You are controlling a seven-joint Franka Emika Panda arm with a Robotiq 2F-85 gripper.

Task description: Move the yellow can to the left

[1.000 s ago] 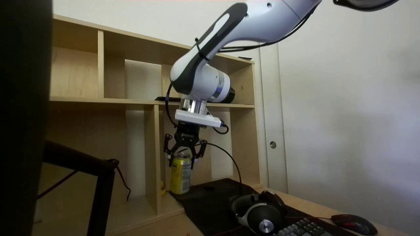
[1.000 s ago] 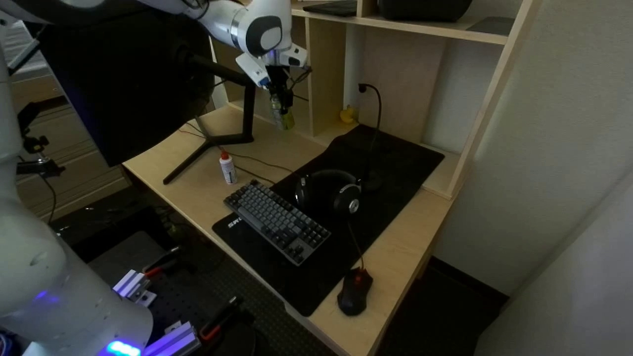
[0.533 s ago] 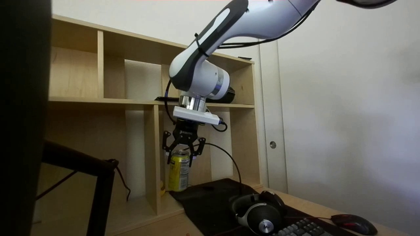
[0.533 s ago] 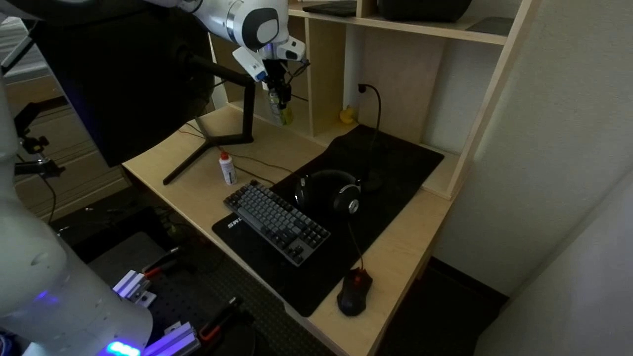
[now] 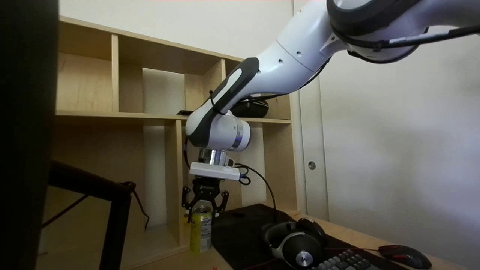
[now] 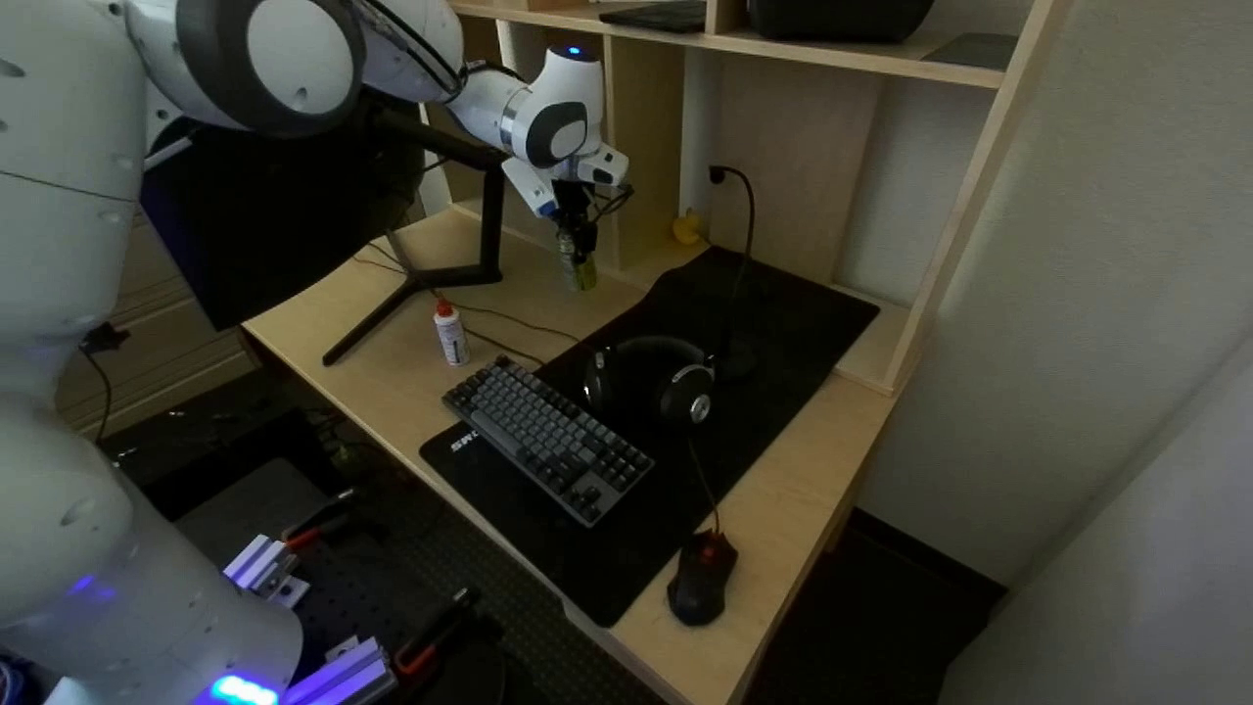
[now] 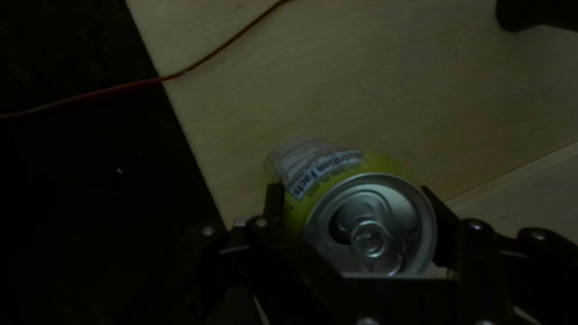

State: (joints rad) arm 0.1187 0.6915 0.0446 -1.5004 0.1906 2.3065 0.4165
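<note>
The yellow can [image 5: 201,236] is upright in an exterior view, in front of the shelf and beside the edge of the black mat. It also shows, partly covered, in an exterior view [image 6: 580,275]. My gripper [image 5: 201,218] is shut on the can's upper part, one finger on each side. In the wrist view the gripper [image 7: 350,203] frames the can's silver lid [image 7: 406,207], and its label faces up-left. The can's bottom is at or just above the wooden desk; I cannot tell whether it touches.
A shelf divider [image 5: 173,187] stands close behind the can. The monitor stand [image 6: 491,220] and a white bottle [image 6: 451,336] are on the desk. Headphones [image 6: 654,382], a keyboard [image 6: 548,436] and a gooseneck stand [image 6: 751,220] are on the black mat [image 6: 803,313].
The gripper and can rose slightly, then came down clearly towards the desk, the can staying between the fingers. The arm reaches lower and further forward now.
</note>
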